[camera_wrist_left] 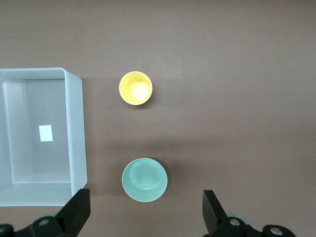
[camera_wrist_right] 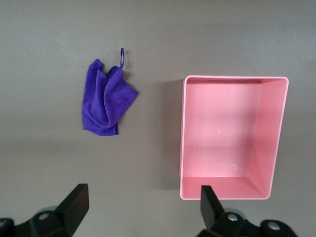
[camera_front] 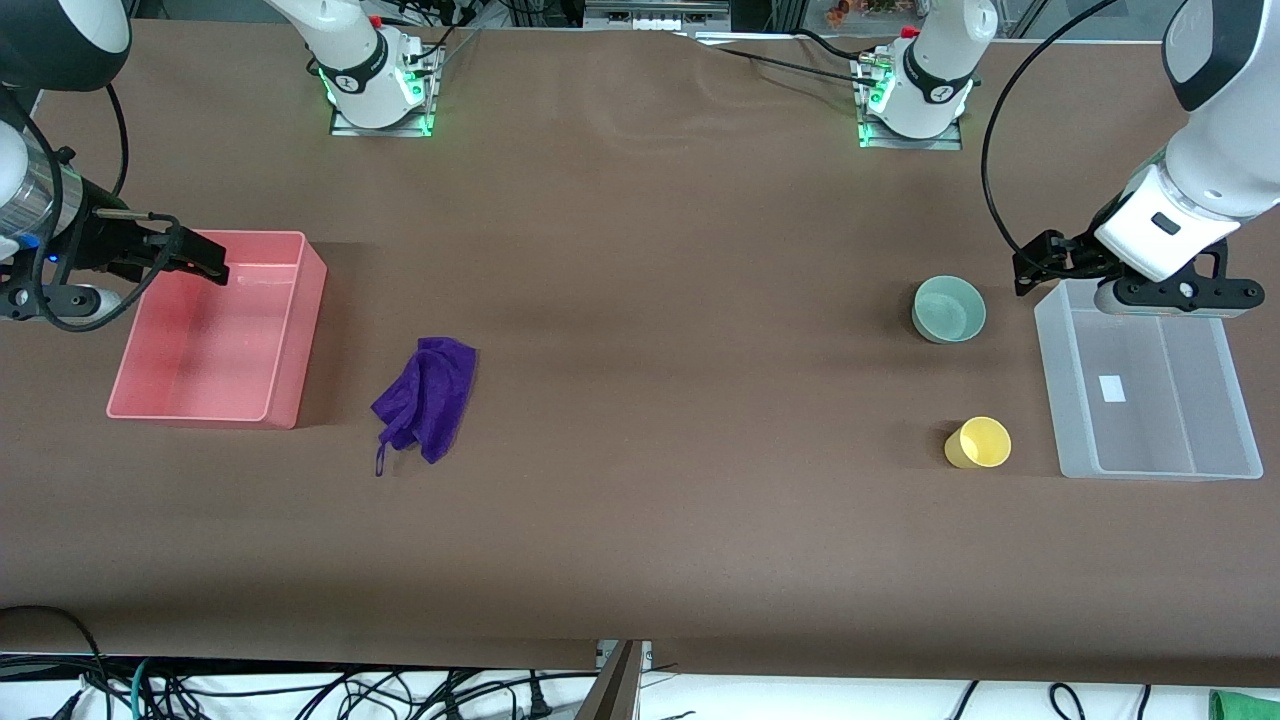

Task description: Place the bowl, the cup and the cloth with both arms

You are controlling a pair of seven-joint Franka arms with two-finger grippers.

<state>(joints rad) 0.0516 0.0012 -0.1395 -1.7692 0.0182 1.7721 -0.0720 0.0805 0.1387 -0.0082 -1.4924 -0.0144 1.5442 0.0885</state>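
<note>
A pink bin (camera_front: 215,335) and a clear bin (camera_front: 1150,385) sit well apart.

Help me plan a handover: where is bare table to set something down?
The widest bare stretch lies between the cloth and the bowl. It is tighter around the bowl, the cup and the clear bin, and between the cloth and the pink bin.

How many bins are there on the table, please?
2: a pink bin at the right arm's end, beside the purple cloth; a clear bin at the left arm's end, beside the cup.
</note>
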